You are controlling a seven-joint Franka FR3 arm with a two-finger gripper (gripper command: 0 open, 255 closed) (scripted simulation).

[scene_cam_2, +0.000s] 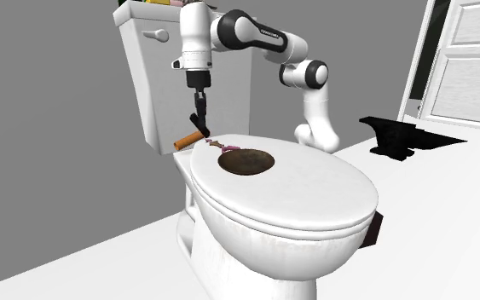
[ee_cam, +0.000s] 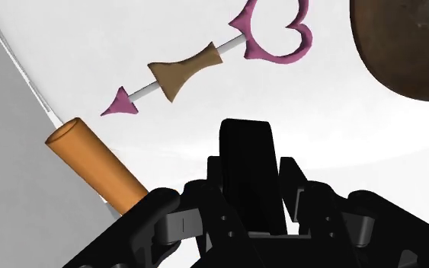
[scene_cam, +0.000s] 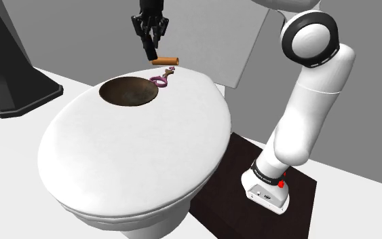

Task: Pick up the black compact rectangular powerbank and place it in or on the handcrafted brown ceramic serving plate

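- Powerbank is pinched between the fingers of my tool, hanging in the air over the back edge of the toilet lid. It is beside the brown plate, not over it.
- I seem to hold it near one end, with much of the body hanging below the fingers. A quick swing towards the plate could make it pivot or slip out.
- If it dropped here, it might land near the rim of the lid and slide off it.
- The orange cylinder and the pink heart-ended arrow lie just below. If I travel low, the hanging end could knock either one.
- The plate is hollow like a bowl. If I let go too high, the powerbank may bounce out or end up leaning on the rim.
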